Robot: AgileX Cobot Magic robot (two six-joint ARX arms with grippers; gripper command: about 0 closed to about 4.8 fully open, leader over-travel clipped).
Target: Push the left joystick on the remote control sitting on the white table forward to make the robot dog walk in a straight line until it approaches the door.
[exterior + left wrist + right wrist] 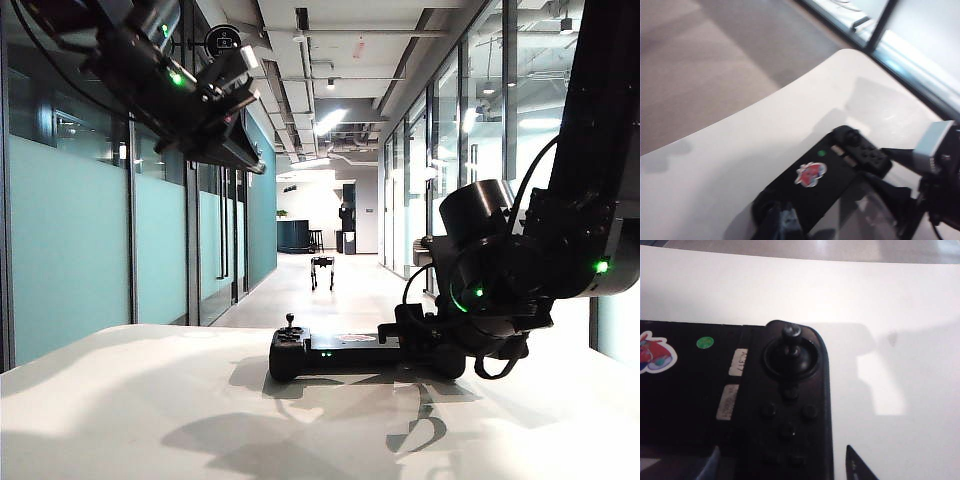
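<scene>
**Controller on the table, dog far down the corridor**

The wide flat black remote control (335, 352) lies on the broad matte white table (150, 400), right of centre in the exterior view, with one thin stick standing up at its left end and small green lights on its near edge. The left wrist view shows a reddish sticker and a green dot on its top face (810, 174).

The right gripper (425, 345) sits low at the controller's right end, in the lower right of the exterior view. In the right wrist view its two fingertips (857, 467) stand apart on either side of the controller's end with the stick; whether they touch the casing cannot be told.

The left gripper (235, 110) hangs high in the upper left of the exterior view, well above the table; its jaws are together.

The small black four-legged robot dog (322, 268) stands far down the corridor, at centre frame.
</scene>
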